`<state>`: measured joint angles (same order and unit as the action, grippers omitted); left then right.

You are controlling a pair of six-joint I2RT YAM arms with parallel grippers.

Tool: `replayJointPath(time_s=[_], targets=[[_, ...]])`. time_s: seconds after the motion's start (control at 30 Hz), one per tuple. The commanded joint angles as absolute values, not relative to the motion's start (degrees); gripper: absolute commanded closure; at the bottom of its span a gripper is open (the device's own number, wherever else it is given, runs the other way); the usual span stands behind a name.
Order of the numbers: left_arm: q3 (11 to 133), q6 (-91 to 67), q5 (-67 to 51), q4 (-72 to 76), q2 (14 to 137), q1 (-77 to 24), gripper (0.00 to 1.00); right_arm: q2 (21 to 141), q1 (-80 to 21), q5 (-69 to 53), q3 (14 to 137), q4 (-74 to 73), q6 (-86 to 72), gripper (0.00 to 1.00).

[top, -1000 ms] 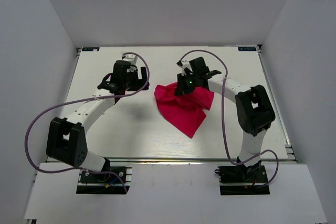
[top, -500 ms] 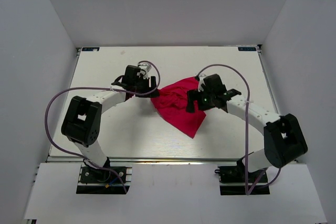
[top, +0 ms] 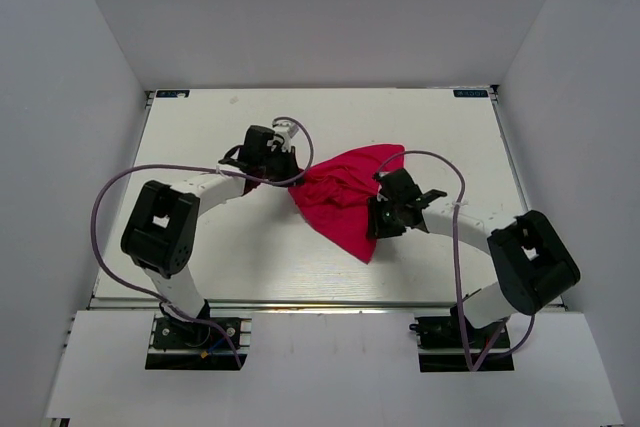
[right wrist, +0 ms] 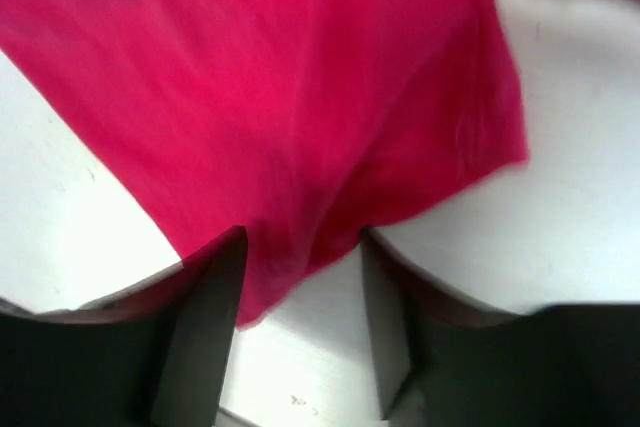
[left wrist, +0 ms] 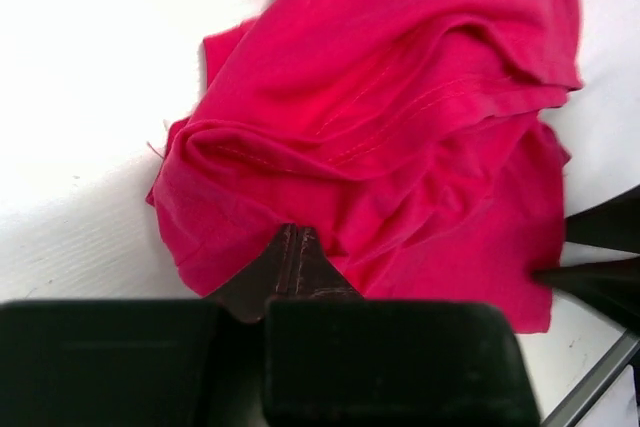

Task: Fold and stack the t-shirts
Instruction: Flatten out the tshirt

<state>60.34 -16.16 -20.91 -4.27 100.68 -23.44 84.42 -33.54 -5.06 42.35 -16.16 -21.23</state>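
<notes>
One crimson-pink t-shirt (top: 345, 197) lies crumpled in the middle of the table. My left gripper (top: 286, 171) is at its left edge. In the left wrist view the left gripper (left wrist: 290, 235) has its fingers pressed together, with their tips in a fold of the t-shirt (left wrist: 400, 97). My right gripper (top: 378, 217) is low at the shirt's near right edge. In the right wrist view the right gripper (right wrist: 302, 242) stands open, with a hem of the t-shirt (right wrist: 300, 77) lying between its fingers. No tag shows.
The white table (top: 200, 247) is boxed in by grey walls on three sides. Purple cables (top: 110, 197) loop beside both arms. The other arm's dark fingers (left wrist: 590, 257) show at the right edge of the left wrist view.
My left arm swung right to the shirt's left edge and shut there. My right gripper opened, let go of the shirt's top and dropped to its near right edge. The cloth stayed in about the same place.
</notes>
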Motion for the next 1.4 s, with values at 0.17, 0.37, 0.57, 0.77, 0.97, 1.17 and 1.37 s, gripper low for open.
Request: replayJointPath(time_s=[0.17, 0.37, 0.57, 0.77, 0.97, 1.17, 1.37], targets=[[61.0, -17.0, -11.5, -2.7, 83.2, -23.6, 1.0, 81.8, -34.1, 5.6, 48.2, -12.1, -22.8, 1.0], [66.2, -16.5, 0.5, -4.4, 75.3, -22.9, 1.0, 70.1, -33.7, 25.7, 57.3, -24.8, -18.0, 1.0], [76.4, -13.5, 15.4, -9.6, 70.0, -22.9, 1.0, 62.5, -33.0, 41.6, 68.7, -27.8, -12.2, 1.0], [85.9, -8.0, 25.5, -12.2, 67.6, -22.9, 1.0, 56.9, -32.7, 45.1, 79.4, -22.3, -3.3, 1.0], [87.9, -4.6, 27.1, -11.0, 59.8, -22.9, 1.0, 54.9, -33.0, 41.0, 89.5, -21.7, 5.1, 1.0], [90.5, -2.8, 21.5, -10.9, 52.2, -22.9, 1.0, 53.5, -32.9, 26.8, 102.6, -28.9, 5.8, 1.0], [95.4, -2.8, 16.6, -14.7, 48.2, -22.9, 1.0, 51.3, -32.8, 12.0, 110.5, -28.7, 5.8, 1.0]])
